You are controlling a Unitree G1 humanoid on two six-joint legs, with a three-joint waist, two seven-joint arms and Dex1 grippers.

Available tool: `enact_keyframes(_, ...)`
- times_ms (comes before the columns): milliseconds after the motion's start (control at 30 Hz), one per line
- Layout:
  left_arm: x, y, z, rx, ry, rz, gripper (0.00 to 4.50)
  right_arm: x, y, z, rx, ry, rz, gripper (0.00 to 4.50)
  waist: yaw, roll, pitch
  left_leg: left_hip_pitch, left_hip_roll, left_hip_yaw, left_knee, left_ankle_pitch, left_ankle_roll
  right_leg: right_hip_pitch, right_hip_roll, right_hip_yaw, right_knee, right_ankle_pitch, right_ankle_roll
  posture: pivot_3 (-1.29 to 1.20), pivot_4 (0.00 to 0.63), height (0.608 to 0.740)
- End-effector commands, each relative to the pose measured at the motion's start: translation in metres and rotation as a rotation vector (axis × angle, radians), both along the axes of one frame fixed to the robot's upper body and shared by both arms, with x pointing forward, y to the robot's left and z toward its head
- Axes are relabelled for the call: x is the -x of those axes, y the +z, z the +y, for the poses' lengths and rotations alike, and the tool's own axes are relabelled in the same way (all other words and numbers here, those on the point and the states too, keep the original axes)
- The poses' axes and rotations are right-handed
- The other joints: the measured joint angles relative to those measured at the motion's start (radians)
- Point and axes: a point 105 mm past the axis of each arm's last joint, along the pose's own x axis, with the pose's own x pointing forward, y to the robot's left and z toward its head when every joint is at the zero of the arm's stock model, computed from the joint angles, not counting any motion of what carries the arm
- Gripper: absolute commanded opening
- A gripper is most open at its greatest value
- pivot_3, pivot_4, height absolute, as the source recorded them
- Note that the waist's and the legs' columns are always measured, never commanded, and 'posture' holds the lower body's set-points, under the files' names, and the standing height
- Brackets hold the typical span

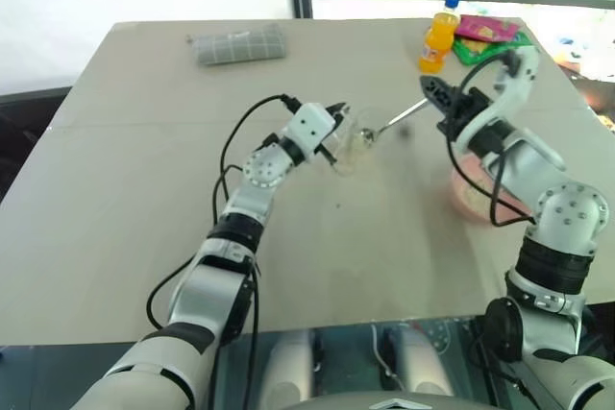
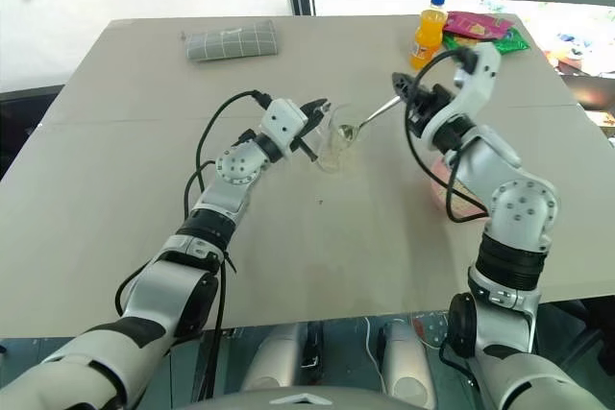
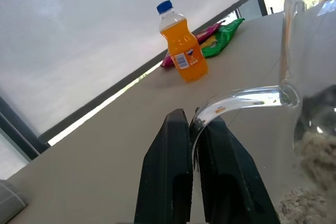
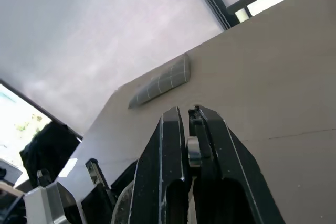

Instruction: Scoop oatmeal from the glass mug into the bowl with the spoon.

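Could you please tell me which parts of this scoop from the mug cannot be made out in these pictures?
- Round shallow pink plastic bowl: head views, mostly hidden behind the right arm; contents unseen.
- Slim silver metal spoon: head too small to show any load.
- Clear glass mug: left wrist view, cut off by the edge; pale flaky oatmeal partly visible.

The beige counter carries a grey checked roll; an orange bottle; bright snack packets; the pink bowl.

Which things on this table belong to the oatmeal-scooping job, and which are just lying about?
Job: glass mug, oatmeal, spoon, pink bowl.
Lying about: orange drink bottle, snack packets, grey checked roll.
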Motion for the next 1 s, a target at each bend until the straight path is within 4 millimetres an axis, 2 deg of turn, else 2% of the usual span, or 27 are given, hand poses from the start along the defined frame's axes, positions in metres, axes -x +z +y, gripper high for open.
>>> enact_keyframes(33,-0.002,0.02,-0.006,0.071,-0.01,-0.044,0.02,0.009,0.02,-0.011,-0.117,-0.021,-0.028,0.0,-0.001,0.0,0.0,0.0,0.0,0.0,0.0,0.0,0.0,0.0,0.0,0.0,0.0,0.0,0.0,0.0,0.15,0.718)
enact_keyframes(300,-0.003,0.028,-0.019,0.122,-0.028,-0.048,0.02,0.014,0.013,-0.034,-0.265,-0.088,0.072,0.0,-0.005,0.0,0.0,0.0,0.0,0.0,0.0,0.0,0.0,0.0,0.0,0.0,0.0,0.0,0.0,0.0,0.15,0.718)
enact_keyframes(500,-0.006,0.031,-0.026,0.14,-0.033,-0.046,0.02,0.02,0.012,-0.047,-0.292,-0.126,0.092,0.0,-0.008,0.0,0.0,0.0,0.0,0.0,0.0,-0.001,0.001,0.0,0.0,0.001,0.0,0.0,0.0,0.0,0.15,0.718)
enact_keyframes(667,-0.006,0.027,-0.033,0.124,-0.049,-0.036,0.02,0.027,0.019,-0.061,-0.313,-0.168,0.078,0.0,-0.008,0.0,0.0,0.0,0.0,0.0,0.0,-0.002,0.003,0.0,0.0,0.001,0.0,0.0,0.0,0.0,0.15,0.718)
enact_keyframes(1000,-0.003,0.023,-0.05,0.114,-0.095,-0.031,0.02,0.038,0.016,-0.071,-0.367,-0.218,0.096,0.0,-0.007,0.0,0.0,0.0,0.0,0.0,0.001,-0.002,0.004,0.0,0.0,0.001,0.0,0.0,0.0,0.0,0.15,0.718)
